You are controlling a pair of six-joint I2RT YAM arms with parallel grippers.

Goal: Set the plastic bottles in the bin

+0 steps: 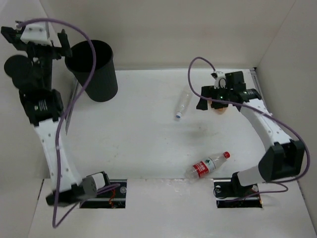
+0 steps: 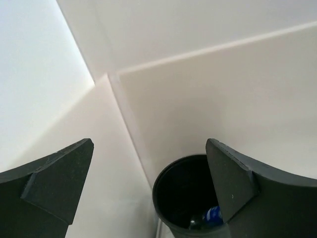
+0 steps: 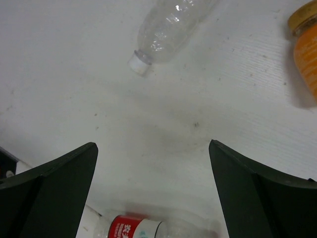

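The black bin [image 1: 94, 70] stands at the far left of the table. In the left wrist view its mouth [image 2: 185, 196] is below, with the blue-label bottle [image 2: 213, 215] lying inside. My left gripper [image 1: 63, 45] is open and empty, high beside the bin's rim. The clear unlabelled bottle [image 1: 183, 105] lies mid-table and also shows in the right wrist view [image 3: 166, 29]. The short orange bottle [image 1: 221, 107] sits under my right gripper [image 1: 205, 99], which is open and empty; it shows at the right edge of the right wrist view [image 3: 306, 47]. The red-label bottle [image 1: 207, 165] lies near the front [image 3: 133, 229].
White walls enclose the table on the left, back and right. The two arm bases [image 1: 99, 191] stand at the near edge, with purple cables looping over the left arm.
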